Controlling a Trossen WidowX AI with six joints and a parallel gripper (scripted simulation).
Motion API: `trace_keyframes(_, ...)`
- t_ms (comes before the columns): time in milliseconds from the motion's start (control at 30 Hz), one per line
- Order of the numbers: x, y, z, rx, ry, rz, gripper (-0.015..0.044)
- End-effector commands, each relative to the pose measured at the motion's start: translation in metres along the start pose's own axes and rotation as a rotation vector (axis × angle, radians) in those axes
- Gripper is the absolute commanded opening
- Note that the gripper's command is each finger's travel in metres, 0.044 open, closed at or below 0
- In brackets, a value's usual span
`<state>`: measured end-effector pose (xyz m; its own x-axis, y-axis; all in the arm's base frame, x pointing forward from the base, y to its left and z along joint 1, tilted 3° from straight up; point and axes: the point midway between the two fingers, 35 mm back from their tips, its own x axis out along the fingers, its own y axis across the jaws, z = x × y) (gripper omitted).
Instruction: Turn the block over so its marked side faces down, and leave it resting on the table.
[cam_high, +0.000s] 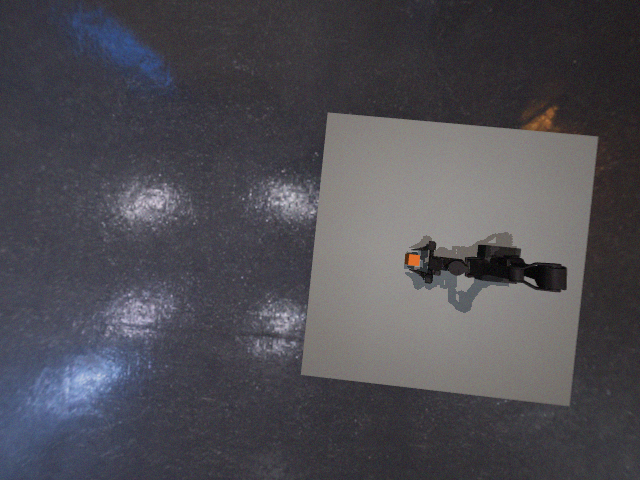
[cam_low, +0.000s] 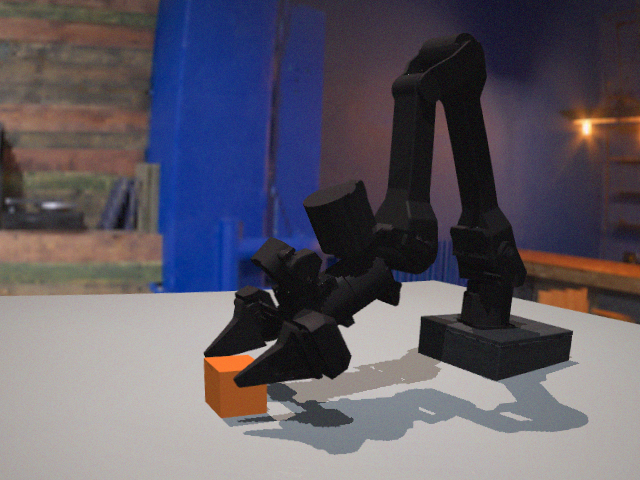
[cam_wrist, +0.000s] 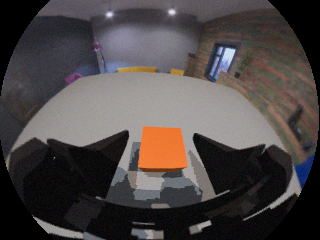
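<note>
The orange block (cam_high: 412, 259) (cam_low: 213, 386) (cam_wrist: 162, 148) appears to stand level on the grey table (cam_high: 372, 180) (cam_low: 93, 351) (cam_wrist: 160, 100), with its shadow close under its lower edge. No marking shows on the faces in view. Its underside and the face toward the arm are hidden or barely seen. My gripper (cam_low: 221, 370) (cam_wrist: 162, 135) is open, pitched down toward the block. Its two fingers stand on either side of the block, with gaps on both sides in the wrist view, and nothing is held.
The arm's base (cam_low: 465, 346) stands on the table to the right of the block in the top and exterior views. The arm's links rise between the base and the gripper. The table's left edge (cam_high: 314, 248) lies beyond the block, on the side away from the base.
</note>
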<state>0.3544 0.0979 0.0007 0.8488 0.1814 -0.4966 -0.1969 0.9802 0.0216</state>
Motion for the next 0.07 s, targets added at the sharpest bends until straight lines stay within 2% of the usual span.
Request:
trace_keyframes(0, 0.0, -0.0002, 0.0001, -0.004, -0.001, -0.002, 0.044)
trace_keyframes(33, 0.0, -0.0002, 0.0001, -0.004, -0.001, -0.002, 0.044)
